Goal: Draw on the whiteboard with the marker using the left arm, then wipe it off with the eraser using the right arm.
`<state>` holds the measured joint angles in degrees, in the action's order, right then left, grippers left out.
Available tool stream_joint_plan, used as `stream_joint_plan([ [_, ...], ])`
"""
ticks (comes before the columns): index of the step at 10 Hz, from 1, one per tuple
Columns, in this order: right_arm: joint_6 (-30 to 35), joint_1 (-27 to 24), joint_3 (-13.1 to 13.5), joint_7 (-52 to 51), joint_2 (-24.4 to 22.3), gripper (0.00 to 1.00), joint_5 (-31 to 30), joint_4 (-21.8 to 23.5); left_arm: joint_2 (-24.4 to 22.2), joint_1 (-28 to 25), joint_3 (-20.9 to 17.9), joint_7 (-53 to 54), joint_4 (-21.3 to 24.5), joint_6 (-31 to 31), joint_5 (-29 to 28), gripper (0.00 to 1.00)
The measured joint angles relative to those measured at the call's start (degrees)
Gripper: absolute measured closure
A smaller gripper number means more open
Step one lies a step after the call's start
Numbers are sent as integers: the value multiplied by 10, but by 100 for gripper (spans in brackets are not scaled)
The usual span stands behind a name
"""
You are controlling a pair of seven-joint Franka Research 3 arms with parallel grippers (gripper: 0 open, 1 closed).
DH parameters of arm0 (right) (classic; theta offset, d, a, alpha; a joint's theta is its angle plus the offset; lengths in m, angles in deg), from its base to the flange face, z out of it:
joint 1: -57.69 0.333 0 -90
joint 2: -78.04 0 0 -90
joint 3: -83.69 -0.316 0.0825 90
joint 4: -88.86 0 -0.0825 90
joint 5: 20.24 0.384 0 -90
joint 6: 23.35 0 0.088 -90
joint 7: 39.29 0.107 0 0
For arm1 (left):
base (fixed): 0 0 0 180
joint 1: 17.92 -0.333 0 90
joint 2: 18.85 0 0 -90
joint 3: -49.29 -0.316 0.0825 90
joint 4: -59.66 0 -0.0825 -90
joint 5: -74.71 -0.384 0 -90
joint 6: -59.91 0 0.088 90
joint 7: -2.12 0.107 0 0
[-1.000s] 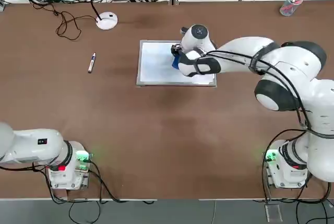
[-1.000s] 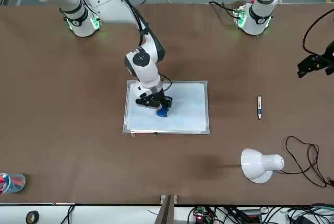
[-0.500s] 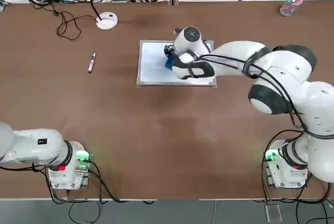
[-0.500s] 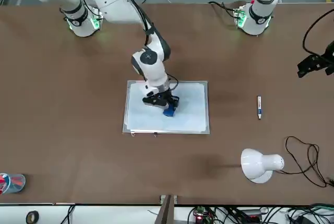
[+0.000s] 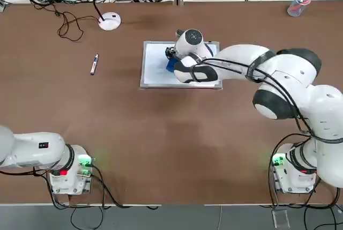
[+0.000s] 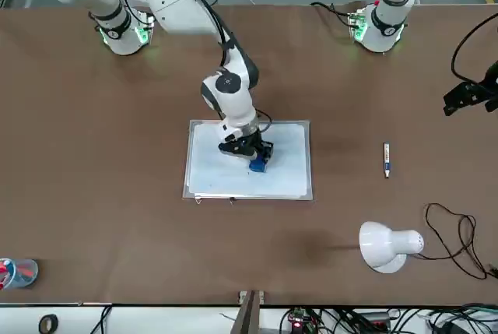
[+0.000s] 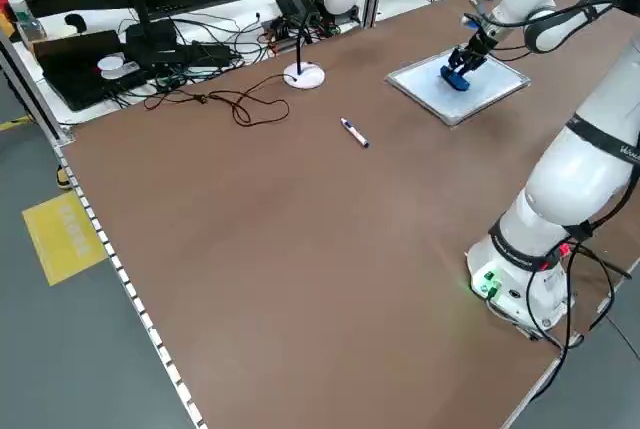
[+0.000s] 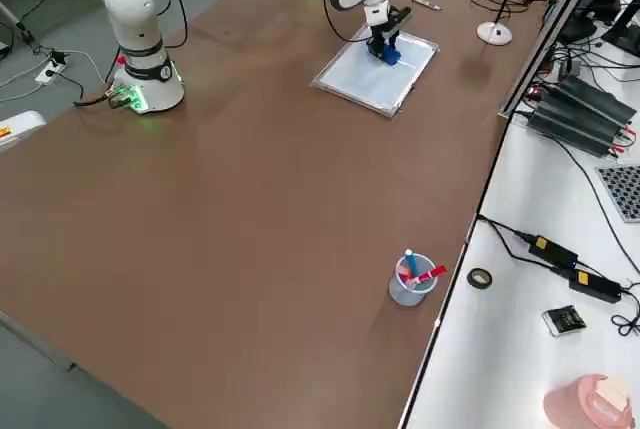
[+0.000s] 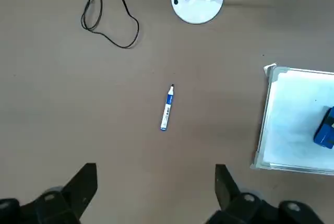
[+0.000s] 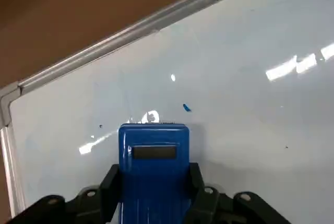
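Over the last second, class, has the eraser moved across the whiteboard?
Yes. In the top view the eraser, held by the right gripper, has slid toward the whiteboard's left edge, nearer the marker.

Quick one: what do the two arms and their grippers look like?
Both arms are glossy white with dark grey joint bands on white bases lit green. The right arm carries black cables to its black right gripper. The left arm has a red button; its left gripper is black too.

No text, label or number can be read on anything here.
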<state>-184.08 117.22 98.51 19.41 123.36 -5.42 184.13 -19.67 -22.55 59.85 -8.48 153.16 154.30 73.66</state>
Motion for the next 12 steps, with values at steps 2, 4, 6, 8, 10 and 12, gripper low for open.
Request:
stream_joint_plan([
  [2, 37, -8, 2, -11, -3, 44, 1, -10, 0, 0, 0, 0, 0, 0, 0, 0],
  [4, 107, -32, 8, -35, -18, 44, 0, -19, 0, 0, 0, 0, 0, 0, 0, 0],
  [6, 187, -65, 12, -73, -51, 44, 0, -23, 0, 0, 0, 0, 0, 0, 0, 0],
  [8, 243, -95, 13, -107, -94, 44, 0, -22, 0, 0, 0, 0, 0, 0, 0, 0],
  [10, 254, -108, 13, -129, -116, 44, 0, -9, 0, 0, 0, 0, 0, 0, 0, 0],
  [12, 221, -109, 11, -142, -116, 44, 0, 18, 0, 0, 0, 0, 0, 0, 0, 0],
])
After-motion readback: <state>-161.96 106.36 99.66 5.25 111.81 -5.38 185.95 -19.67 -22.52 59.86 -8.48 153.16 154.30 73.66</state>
